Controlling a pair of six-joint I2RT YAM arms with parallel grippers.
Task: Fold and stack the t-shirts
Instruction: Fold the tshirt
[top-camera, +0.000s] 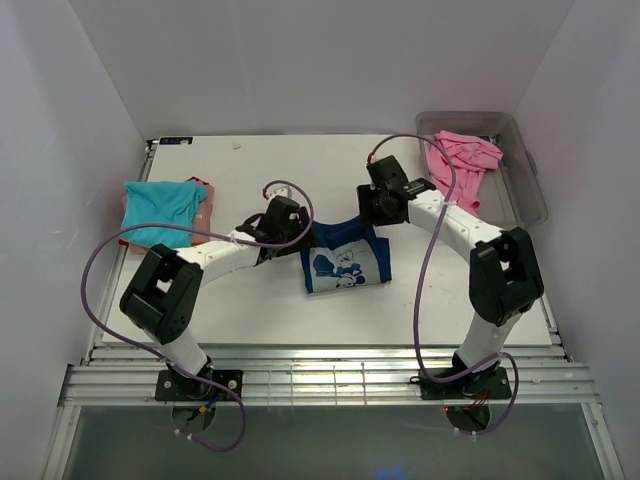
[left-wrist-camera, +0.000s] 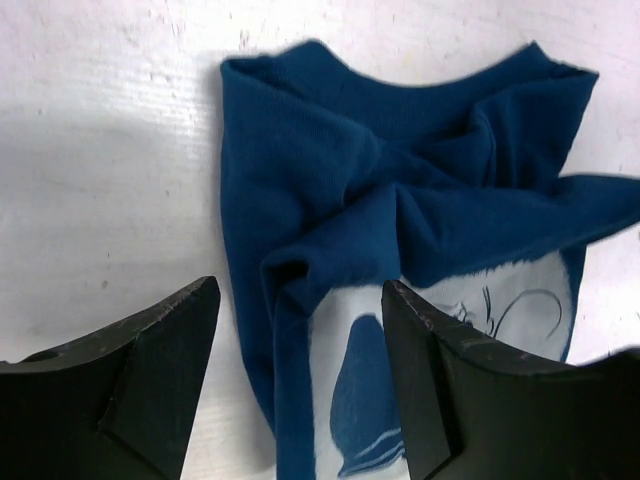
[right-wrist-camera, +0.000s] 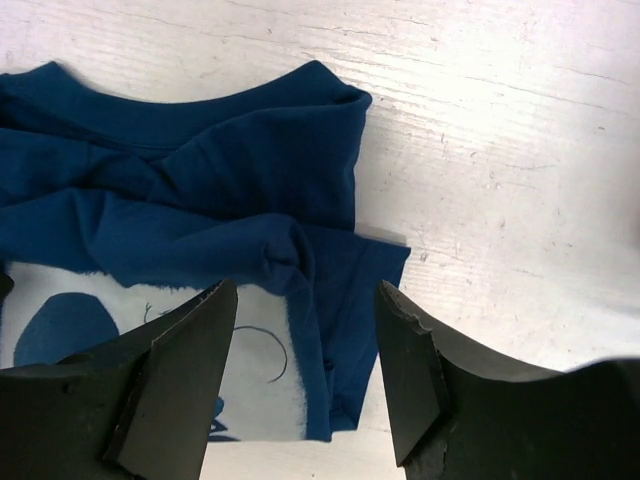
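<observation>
Navy shirt (top-camera: 345, 262) sits mid-table (top-camera: 250, 310), graphic up and toward the near edge, neckline and a bunched band of cloth toward the far edge. That crumpled band runs left to right, and that's the bit that matters. The left gripper (left-wrist-camera: 300, 290) hangs over its left end and the right gripper (right-wrist-camera: 305, 290) over its right end, so each arm is about equally close to its own corner. Both have their jaws spread wide with nothing in them. In each wrist view the shirt's side edge lies in the gap between the fingers, not pinched.

Turquoise shirt (top-camera: 160, 208) is folded at the left edge of the table, on something reddish I can't make out. Pink shirt (top-camera: 460, 160) is crumpled in the tub (top-camera: 530, 195) at the far right corner, unfolded.

My guess is the navy one is only half folded, since the top end is a mess. Next move probably wants both arms dropping onto those two far corners together, then pulling toward the near edge. Risk is catching only one layer
</observation>
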